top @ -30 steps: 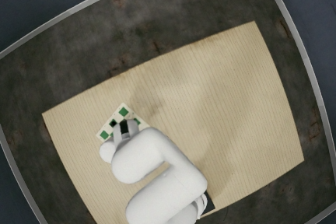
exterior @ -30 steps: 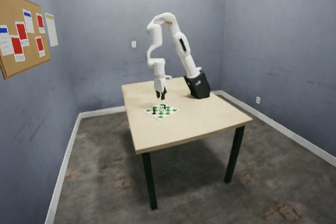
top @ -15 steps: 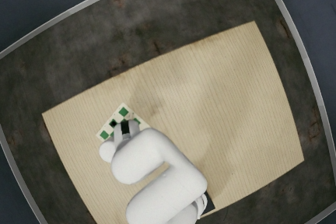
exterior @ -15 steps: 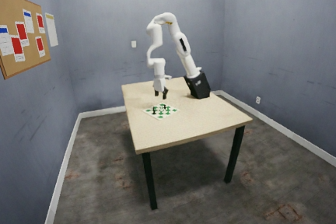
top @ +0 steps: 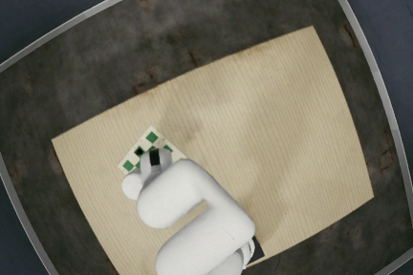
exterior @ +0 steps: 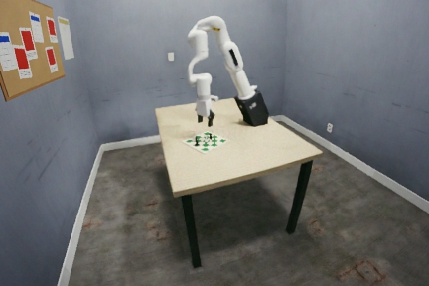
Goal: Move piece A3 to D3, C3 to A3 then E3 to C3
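A small green-and-white chessboard lies on the wooden table, left of the middle. It also shows in the overhead view, partly hidden under my arm. Several small dark pieces stand on it; they are too small to tell which squares they are on. My gripper hangs open and empty a short way above the far side of the board. In the overhead view my gripper covers part of the board, and one dark piece shows beside it.
The robot's black base stands on the table's far right side. The table's left edge is close to the board.
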Action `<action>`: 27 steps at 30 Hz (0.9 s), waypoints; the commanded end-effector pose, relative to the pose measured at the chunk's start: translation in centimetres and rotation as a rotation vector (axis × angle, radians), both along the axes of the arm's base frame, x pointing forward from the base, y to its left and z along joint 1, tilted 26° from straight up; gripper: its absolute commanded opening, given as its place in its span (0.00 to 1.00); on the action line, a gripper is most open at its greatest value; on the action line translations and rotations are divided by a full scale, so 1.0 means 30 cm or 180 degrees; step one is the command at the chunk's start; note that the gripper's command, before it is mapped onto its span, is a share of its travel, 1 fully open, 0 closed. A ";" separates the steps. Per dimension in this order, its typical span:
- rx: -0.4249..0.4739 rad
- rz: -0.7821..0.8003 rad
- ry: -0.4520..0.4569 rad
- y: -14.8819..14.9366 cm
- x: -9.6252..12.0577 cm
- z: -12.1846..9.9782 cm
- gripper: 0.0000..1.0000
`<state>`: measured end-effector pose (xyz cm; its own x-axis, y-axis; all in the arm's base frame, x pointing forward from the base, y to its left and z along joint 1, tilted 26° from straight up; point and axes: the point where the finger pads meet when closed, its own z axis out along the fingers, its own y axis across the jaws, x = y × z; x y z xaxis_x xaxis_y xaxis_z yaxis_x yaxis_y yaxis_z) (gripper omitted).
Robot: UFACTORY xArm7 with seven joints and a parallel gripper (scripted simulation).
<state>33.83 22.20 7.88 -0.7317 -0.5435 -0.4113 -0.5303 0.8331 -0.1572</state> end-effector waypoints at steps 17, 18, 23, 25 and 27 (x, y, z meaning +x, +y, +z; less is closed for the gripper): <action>0.0003 0.0002 -0.0002 -0.012 -0.054 0.120 1.00; 0.0003 0.0002 -0.0002 -0.014 -0.060 0.133 1.00; 0.0004 0.0002 -0.0002 -0.020 -0.087 0.189 1.00; 0.0003 0.0002 -0.0002 -0.022 -0.093 0.201 1.00; 0.0004 0.0002 -0.0002 -0.022 -0.095 0.206 1.00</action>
